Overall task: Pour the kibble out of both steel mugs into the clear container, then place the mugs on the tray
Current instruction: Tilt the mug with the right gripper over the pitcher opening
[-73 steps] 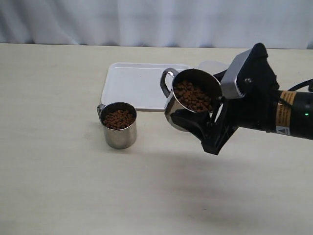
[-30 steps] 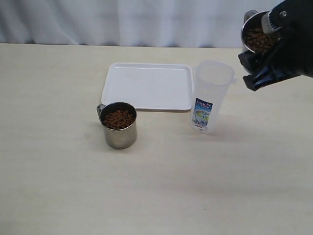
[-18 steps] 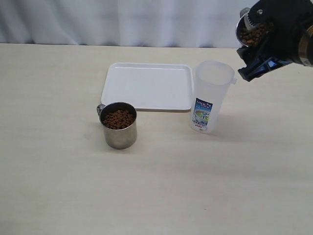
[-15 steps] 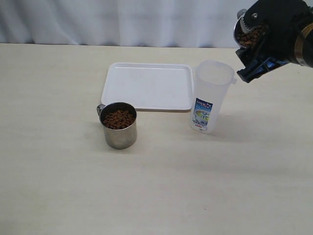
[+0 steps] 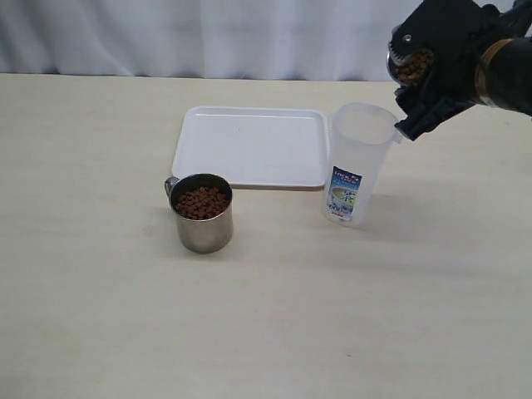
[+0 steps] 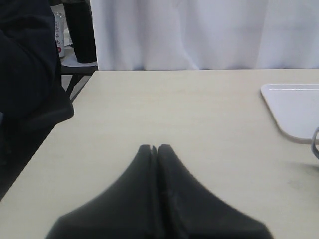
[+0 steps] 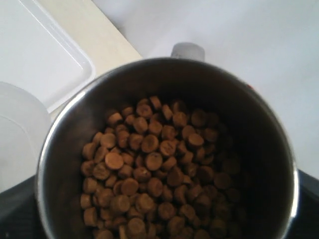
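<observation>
My right gripper (image 5: 431,81) is shut on a steel mug (image 5: 408,58), held high just right of the clear container's (image 5: 359,162) open top and tilted toward it. Kibble (image 7: 149,167) fills this mug (image 7: 65,124); its handle (image 7: 188,50) points away from the camera, and the container's rim (image 7: 14,130) shows beside it. The second steel mug (image 5: 202,218), full of kibble (image 5: 200,202), stands in front of the white tray (image 5: 249,145). The container looks empty. My left gripper (image 6: 154,148) is shut with nothing in it, well above bare table, and does not show in the exterior view.
A white curtain hangs behind the table. In the left wrist view, a corner of the tray (image 6: 294,109) lies to one side, and a dark chair (image 6: 30,89) stands beyond the table's edge. Bare tabletop stretches in front of the mug and container.
My right gripper has carried its mug from in front of the tray up to beside the container's top. Over the last second it drifted left toward the container and tilted the mug further.
</observation>
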Controlling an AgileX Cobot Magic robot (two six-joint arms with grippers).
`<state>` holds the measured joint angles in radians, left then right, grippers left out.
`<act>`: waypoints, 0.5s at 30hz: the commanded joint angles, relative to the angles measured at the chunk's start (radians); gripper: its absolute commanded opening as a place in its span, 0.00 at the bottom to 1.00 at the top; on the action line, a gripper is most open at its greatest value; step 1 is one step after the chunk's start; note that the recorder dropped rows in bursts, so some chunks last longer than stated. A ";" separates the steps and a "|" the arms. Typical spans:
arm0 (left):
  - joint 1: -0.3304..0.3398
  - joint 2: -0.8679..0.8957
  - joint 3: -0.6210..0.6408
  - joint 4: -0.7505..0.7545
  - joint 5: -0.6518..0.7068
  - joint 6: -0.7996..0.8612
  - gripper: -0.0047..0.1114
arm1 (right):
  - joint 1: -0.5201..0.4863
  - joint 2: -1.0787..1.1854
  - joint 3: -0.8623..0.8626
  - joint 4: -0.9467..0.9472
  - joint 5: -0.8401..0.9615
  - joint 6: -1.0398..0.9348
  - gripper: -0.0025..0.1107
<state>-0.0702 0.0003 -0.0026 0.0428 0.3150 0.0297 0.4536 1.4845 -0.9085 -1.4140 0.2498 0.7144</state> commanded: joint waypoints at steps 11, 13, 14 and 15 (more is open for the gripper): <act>0.001 0.000 0.003 -0.001 -0.006 -0.002 0.04 | 0.014 0.014 -0.005 0.008 0.022 -0.082 0.06; 0.001 0.000 0.003 -0.001 -0.006 -0.002 0.04 | 0.051 0.014 -0.005 0.003 0.047 -0.116 0.06; 0.001 0.000 0.003 -0.001 -0.006 -0.002 0.04 | 0.064 0.014 -0.005 -0.010 0.056 -0.118 0.06; 0.001 0.000 0.003 -0.001 -0.006 -0.002 0.04 | 0.074 0.014 -0.005 -0.017 0.068 -0.118 0.06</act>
<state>-0.0702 0.0003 -0.0026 0.0428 0.3150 0.0297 0.5036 1.5040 -0.9124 -1.4051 0.2914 0.6161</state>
